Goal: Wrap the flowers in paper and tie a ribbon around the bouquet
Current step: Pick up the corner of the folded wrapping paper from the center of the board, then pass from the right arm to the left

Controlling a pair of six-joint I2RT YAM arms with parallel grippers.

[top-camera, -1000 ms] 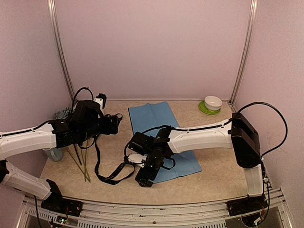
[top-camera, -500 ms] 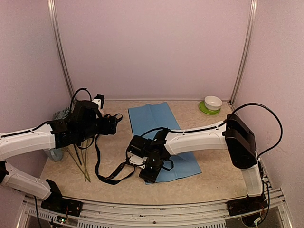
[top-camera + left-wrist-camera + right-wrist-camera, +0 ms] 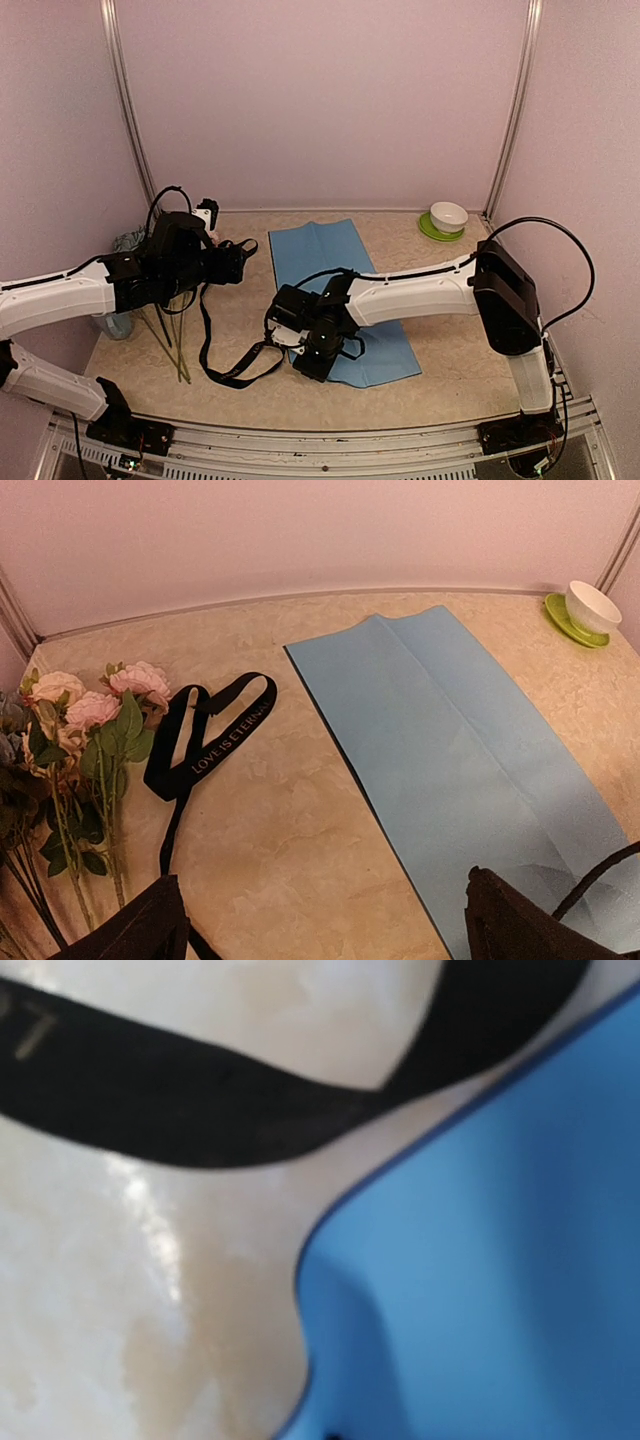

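Observation:
The light blue paper [image 3: 330, 262] lies flat mid-table, its dark underside showing along the edge [image 3: 470, 750]. My right gripper [image 3: 312, 358] is down on the near left corner and shut on the paper [image 3: 480, 1260], whose edge curls up toward the jaws; the fingertips are hidden. The black ribbon [image 3: 235, 374] loops on the table just left of that corner [image 3: 200, 1110] [image 3: 215, 730]. The flowers [image 3: 90, 740] lie at the far left, stems [image 3: 170, 345] pointing near, partly under my left arm. My left gripper [image 3: 240, 258] [image 3: 320, 942] hovers open over bare table beside the paper.
A white bowl [image 3: 449, 215] [image 3: 590, 605] sits on a green saucer [image 3: 432, 230] in the back right corner. Pink walls enclose the table on three sides. The right arm stretches across the paper's near half.
My right gripper has gone from open to shut at the paper's near left corner. The paper has shifted slightly toward the near edge. The left arm has barely moved.

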